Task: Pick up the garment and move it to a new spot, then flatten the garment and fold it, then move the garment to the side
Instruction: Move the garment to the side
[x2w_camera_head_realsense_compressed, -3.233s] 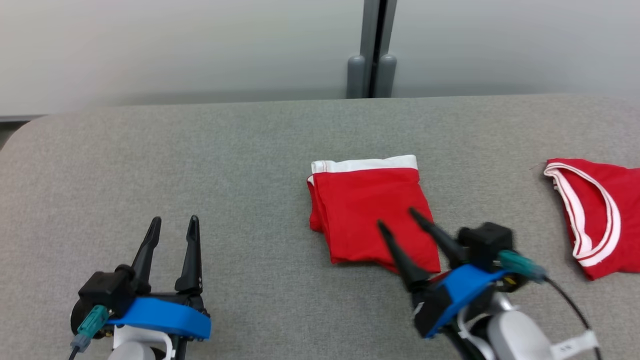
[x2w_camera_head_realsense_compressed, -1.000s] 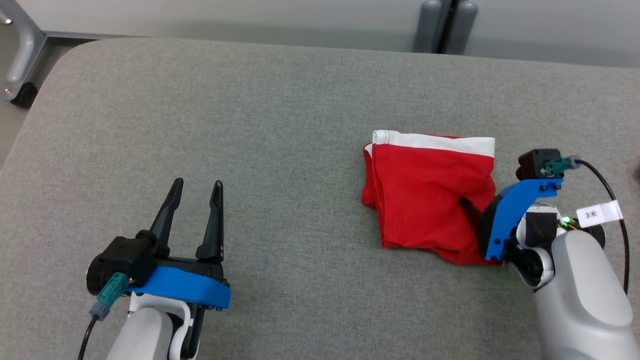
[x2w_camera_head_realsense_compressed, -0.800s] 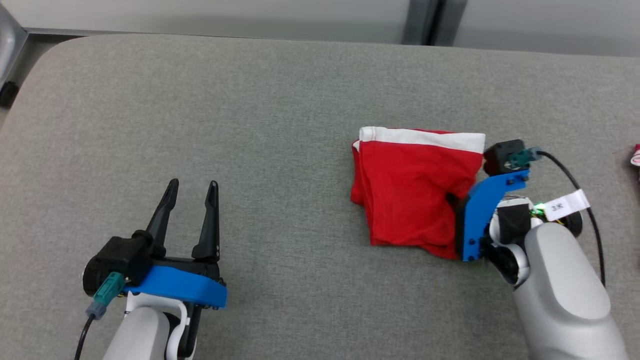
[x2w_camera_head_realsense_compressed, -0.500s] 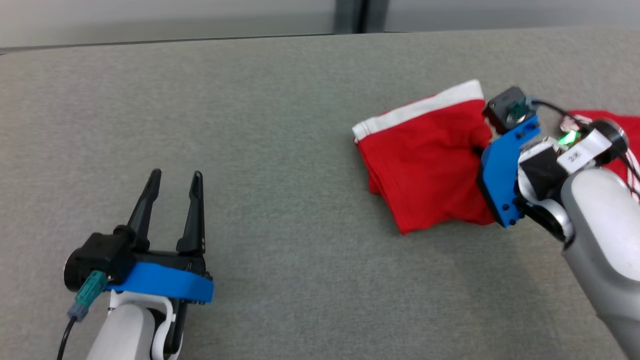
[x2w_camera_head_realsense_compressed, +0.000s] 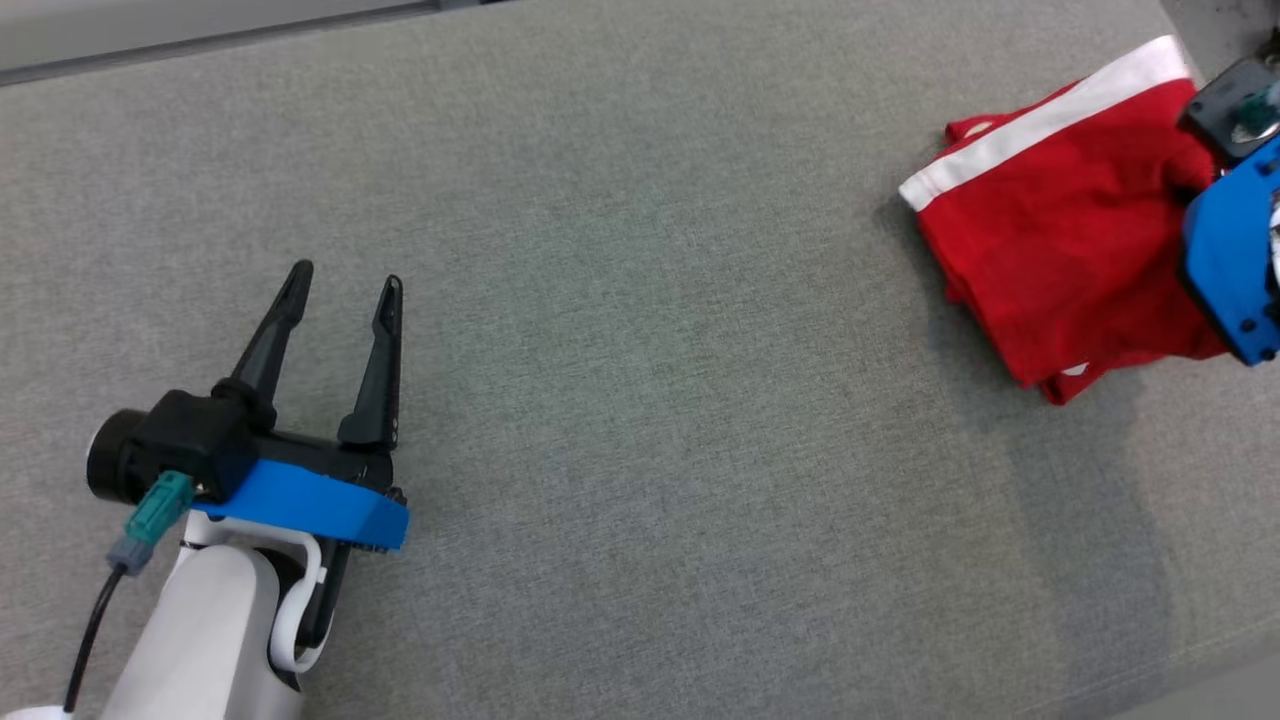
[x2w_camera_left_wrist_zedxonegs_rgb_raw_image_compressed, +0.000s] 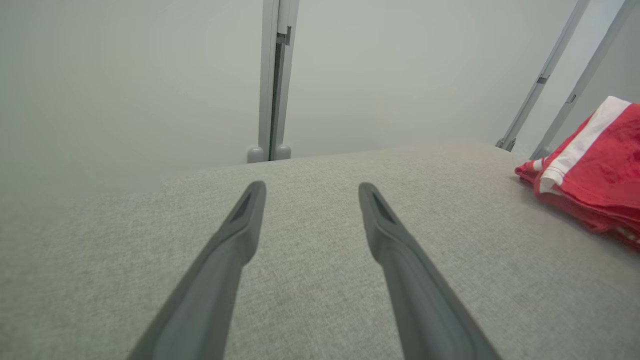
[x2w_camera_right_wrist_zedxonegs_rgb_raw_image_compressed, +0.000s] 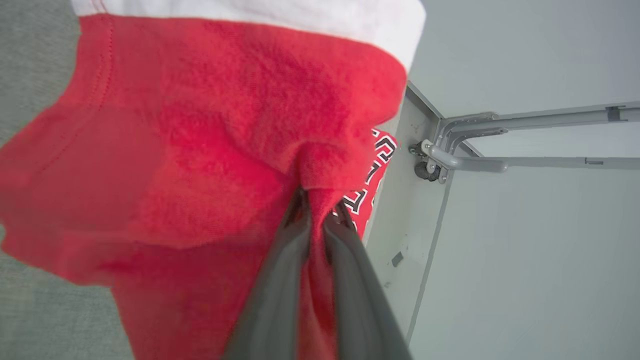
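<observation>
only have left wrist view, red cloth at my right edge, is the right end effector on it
Observer: Yes; right wrist view shows the right end effector shut on a pinched fold of the red garment.
Operator: where on the table
Observer: Head view puts it near the table's far right corner.
Operator: plain red inside
Observer: Can't tell; a black-and-white print shows beside the fingers, but on another red garment underneath.

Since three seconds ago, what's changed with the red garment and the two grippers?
The right gripper, earlier open above the folded red garment, has shut on its right edge, bunching the cloth, and carried it toward the right end of the table, its white band now tilted. The head camera turned too. The left gripper stayed open and empty over the table; the garment stayed folded.
</observation>
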